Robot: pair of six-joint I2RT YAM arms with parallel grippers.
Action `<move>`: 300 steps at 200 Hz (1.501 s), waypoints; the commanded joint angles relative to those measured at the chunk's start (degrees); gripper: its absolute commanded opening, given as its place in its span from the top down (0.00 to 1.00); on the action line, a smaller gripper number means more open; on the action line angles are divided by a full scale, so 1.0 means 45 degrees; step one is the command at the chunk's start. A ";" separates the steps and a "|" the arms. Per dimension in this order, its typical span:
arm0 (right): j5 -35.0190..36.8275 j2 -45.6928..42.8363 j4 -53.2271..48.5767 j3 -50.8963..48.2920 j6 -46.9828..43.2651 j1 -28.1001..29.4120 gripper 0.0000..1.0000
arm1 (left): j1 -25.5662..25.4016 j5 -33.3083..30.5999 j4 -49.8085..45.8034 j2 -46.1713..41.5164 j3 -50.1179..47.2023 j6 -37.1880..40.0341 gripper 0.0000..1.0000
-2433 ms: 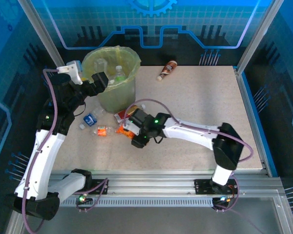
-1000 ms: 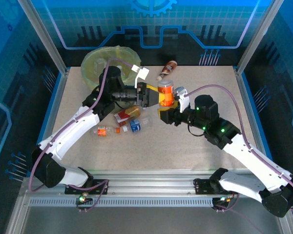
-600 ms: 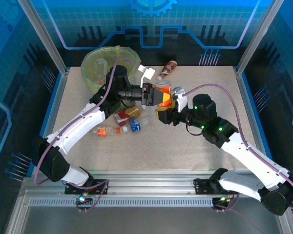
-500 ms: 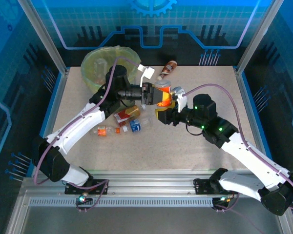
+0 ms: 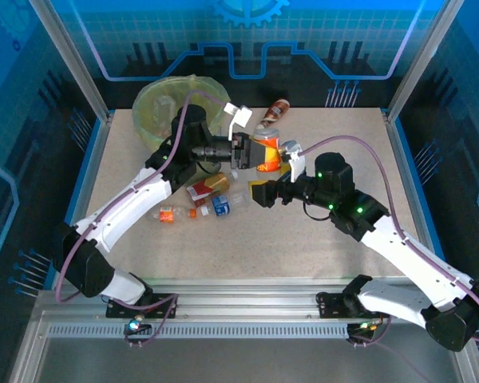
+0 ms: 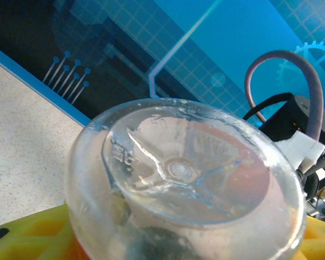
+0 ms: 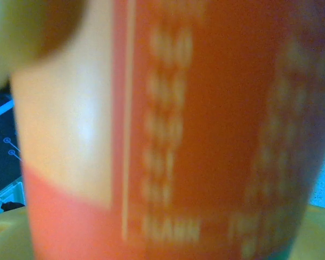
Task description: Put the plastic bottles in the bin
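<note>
Clear btl (image 5: 268, 154), orange label, seems empty.

You're working in a robotics lab cell, not a home or a shop. Aluminium posts (image 5: 70, 60) frame the space. The blue panels (image 5: 319, 36) behind them carry a printed gear (image 5: 247, 8) and circuit lines. The speckled tabletop (image 5: 319, 239) has blue edging and ends at a slotted metal rail (image 5: 247, 305). The white left arm (image 5: 120, 211) and right arm (image 5: 399, 243) are bolted there. Purple cables (image 5: 351, 140) loop along them, and small green lights (image 5: 132, 325) glow at their bases.
</note>
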 commanded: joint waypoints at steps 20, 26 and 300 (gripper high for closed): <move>0.0267 -0.0398 -0.0451 0.0367 0.0113 -0.0100 0.00 | 0.1648 -0.1602 -0.1832 -0.0767 0.1211 0.1062 0.58; 0.0357 -0.0483 -0.0490 0.0359 0.0185 -0.0100 0.00 | 0.1974 -0.1804 -0.2066 -0.0790 0.1351 0.1111 0.58; 0.2629 0.1002 -0.1953 0.1179 0.1088 0.0095 0.00 | 0.6807 -0.6641 -0.1620 0.4243 0.3897 -0.4346 0.41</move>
